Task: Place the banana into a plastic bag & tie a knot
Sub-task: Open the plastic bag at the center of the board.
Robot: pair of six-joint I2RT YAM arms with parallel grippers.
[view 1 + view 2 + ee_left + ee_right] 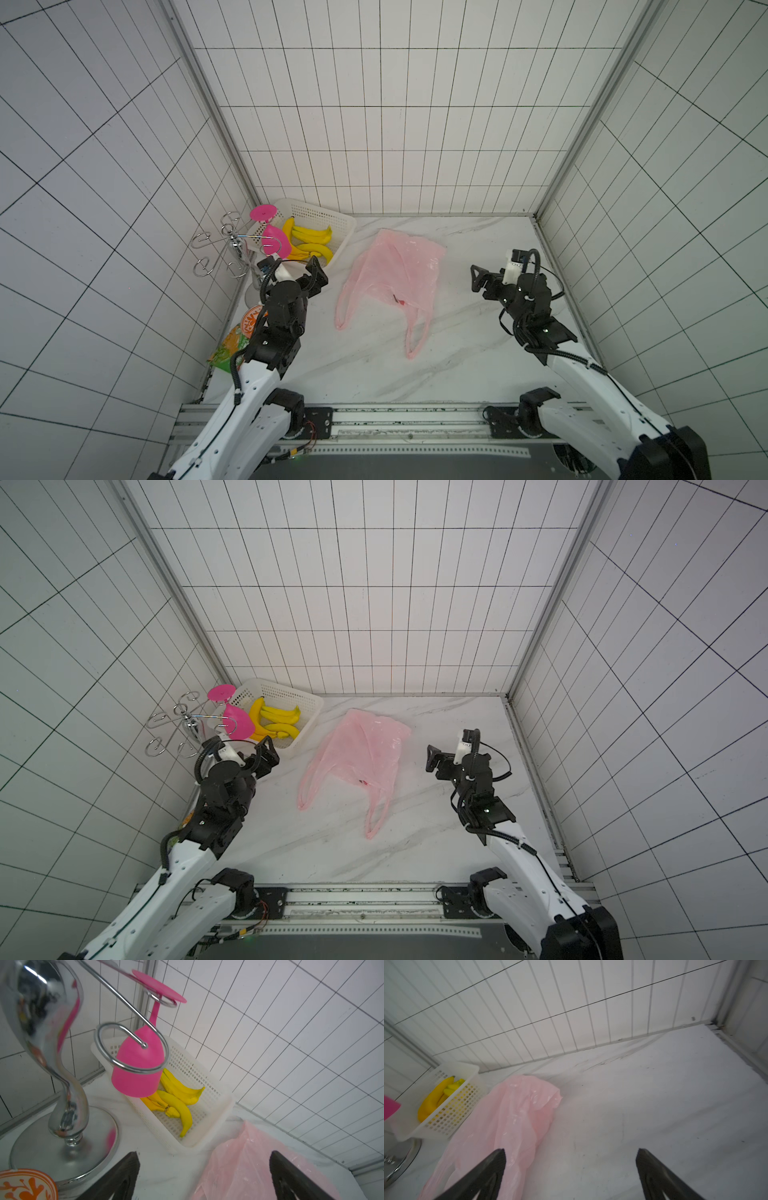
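Spreading across the middle of a marbled white worktop (457, 365), a pale-pink plastic bag (395, 266) lies flat and empty, its two loop handles (415, 345) untied and pointing toward the robot. A white basket (340, 222) just beside it holds yellow bananas (311, 236). The left gripper (318, 272) hovers near the basket, jaws apart and empty. The right gripper (478, 279), also apart and empty, is moving beside the bag. A good first pick would probably take one banana by its middle, steering clear of the pink glass (276, 241) hanging overhead.
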